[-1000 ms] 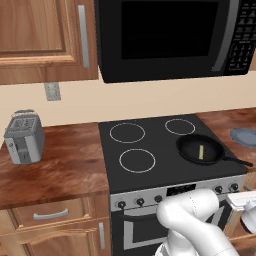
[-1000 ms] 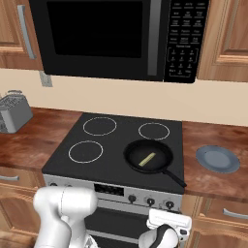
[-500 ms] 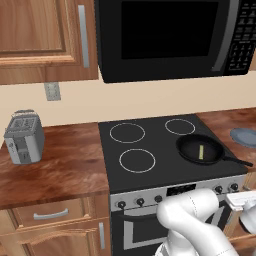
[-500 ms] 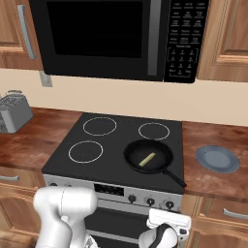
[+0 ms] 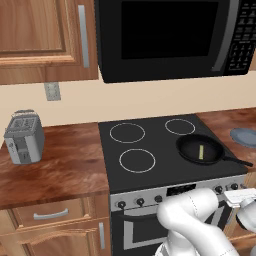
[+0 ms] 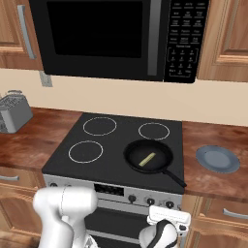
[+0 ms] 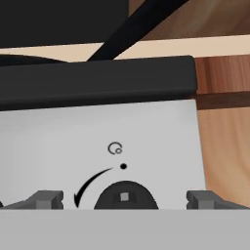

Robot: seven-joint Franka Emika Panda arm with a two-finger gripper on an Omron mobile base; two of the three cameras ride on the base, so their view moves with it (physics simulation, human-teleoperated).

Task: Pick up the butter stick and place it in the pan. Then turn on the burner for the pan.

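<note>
Black pan [image 6: 147, 156] sits on the stove's [image 6: 63, 162] front right burner, holding the butter stick [image 6: 147, 158]. Open tool [image 7: 125, 199] straddles a knob [image 7: 125, 196] at the stove's front right edge; a plate [image 6: 217, 159] lies right of the stove.

Pale yellow butter stick [image 6: 147, 158] in a black pan [image 6: 148, 156]. Black stove top [image 5: 150, 150] marked with thin white burner rings [image 5: 137, 160], over a silver-grey control panel [image 7: 97, 146] with a black knob [image 7: 125, 196]. Grey-blue plate [image 6: 217, 159] on reddish-brown wood-grain counter [image 5: 60, 165]. Silver toaster [image 5: 23, 137]; black microwave [image 6: 111, 38].
</note>
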